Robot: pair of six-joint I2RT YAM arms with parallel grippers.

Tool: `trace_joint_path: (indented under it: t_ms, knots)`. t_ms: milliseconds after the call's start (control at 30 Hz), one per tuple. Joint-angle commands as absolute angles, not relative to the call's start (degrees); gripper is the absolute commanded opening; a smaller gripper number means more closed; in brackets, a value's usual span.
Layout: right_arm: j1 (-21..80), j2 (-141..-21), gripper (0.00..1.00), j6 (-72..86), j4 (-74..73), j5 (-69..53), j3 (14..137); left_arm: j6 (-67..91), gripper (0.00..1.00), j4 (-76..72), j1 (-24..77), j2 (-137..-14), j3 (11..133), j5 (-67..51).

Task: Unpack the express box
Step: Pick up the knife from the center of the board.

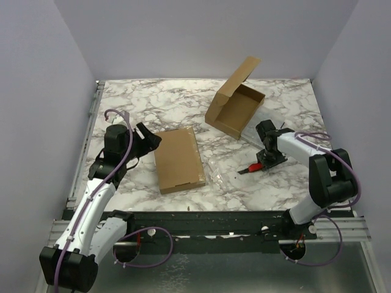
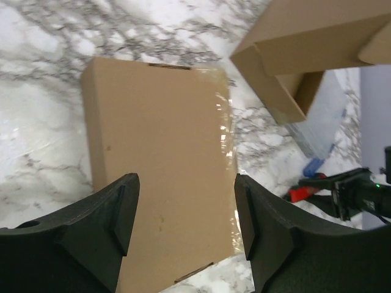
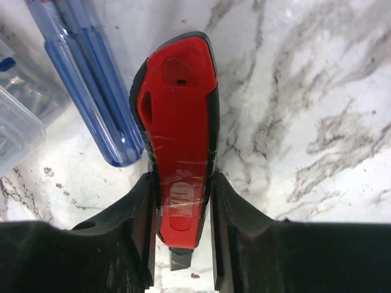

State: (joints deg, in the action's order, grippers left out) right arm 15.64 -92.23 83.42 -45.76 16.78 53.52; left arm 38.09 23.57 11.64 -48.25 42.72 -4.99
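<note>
On the left, the left gripper (image 1: 143, 137) is hanging just beside the left edge of a flat brown carton (image 1: 178, 160). Its jaws are standing wide apart with nothing between them. In the left wrist view only the carton (image 2: 159, 165) is showing below the gap.

The carton is lying closed on the marble table (image 1: 153, 104). Its long axis is running from the near edge toward the far wall, leaning slightly left at the far end.

Right of centre, the express box (image 1: 235, 107) is sitting open near the far edge, mouth up. Its long axis is running diagonally from near left to far right, and its lid is standing up on the far-left side.

Further right, the right gripper (image 1: 269, 160) is pointing down at a red cutter (image 1: 250, 169) lying flat on the marble. In the right wrist view its fingers (image 3: 142, 207) are pressing on both sides of the cutter (image 3: 180, 146). The cutter's rounded red end is pointing rightward in the top view. Clear blue pens (image 3: 91, 79) are lying just beside it.
</note>
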Motion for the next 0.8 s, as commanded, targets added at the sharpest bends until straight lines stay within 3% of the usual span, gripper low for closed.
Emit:
trace_joint_path:
  t_ms: [0,133,233,267,367,433,567,767]
  knots:
    - [15.46,-86.03,0.27,86.39,-52.37,17.95,52.46,33.98,0.70,11.05,12.38,-49.05,44.05,-20.22]
    - [15.47,-77.14,0.20,80.12,-52.27,20.81,52.63,29.01,0.72,2.84,17.00,-48.42,43.81,-25.38]
    - [15.45,-68.87,0.06,63.84,-42.71,18.25,50.88,22.22,0.75,-2.15,22.98,-45.78,43.21,-25.61]
    - [15.46,-65.80,0.01,55.44,-36.62,13.59,49.10,19.82,0.76,-3.10,24.67,-45.37,42.72,-25.62]
    - [15.42,-57.68,0.00,33.37,-14.72,-7.18,43.64,19.43,0.77,-3.94,26.74,-47.58,43.83,-25.53]
    - [15.47,-54.78,0.02,26.57,-7.14,-19.63,41.75,23.81,0.75,-4.90,26.81,-52.14,45.54,-27.84]
    - [15.87,-52.22,0.01,23.22,13.08,-38.43,36.12,37.93,0.67,-16.90,27.62,-61.43,44.70,-39.33]
    - [18.16,-52.06,0.00,32.27,48.15,-42.56,26.43,39.99,0.73,-28.46,38.72,-62.88,41.68,-39.25]
